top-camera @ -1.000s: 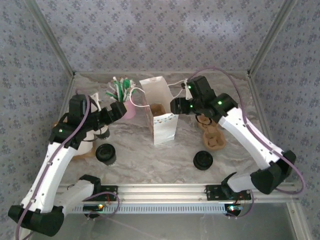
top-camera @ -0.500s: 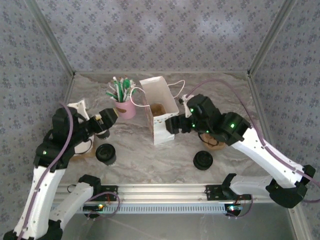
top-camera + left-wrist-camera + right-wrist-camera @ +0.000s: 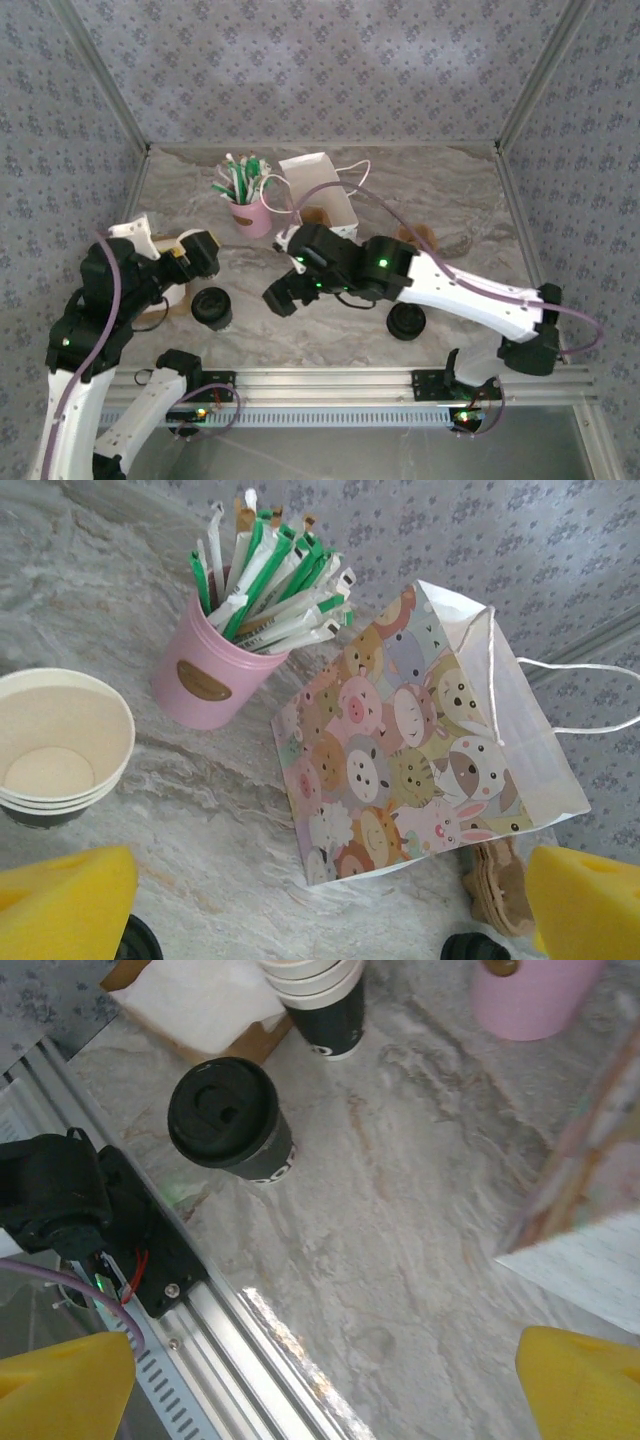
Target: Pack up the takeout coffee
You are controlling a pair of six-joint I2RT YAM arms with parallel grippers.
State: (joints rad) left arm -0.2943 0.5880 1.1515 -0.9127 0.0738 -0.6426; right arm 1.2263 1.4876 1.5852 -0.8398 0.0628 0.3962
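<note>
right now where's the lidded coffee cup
In the top view, the lidded coffee cup stands left of centre near the front rail, beside the stacked lidless cups.

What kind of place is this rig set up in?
Probably a mock coffee counter inside a test cell: a lidded takeout coffee, a pink pot of wrapped sticks and a cartoon paper bag on a marble-look table.

Takeout coffee (image 3: 230, 1120): dark paper cup, round black lid on, upright, standing free on marble table (image 3: 400, 1220).
</note>
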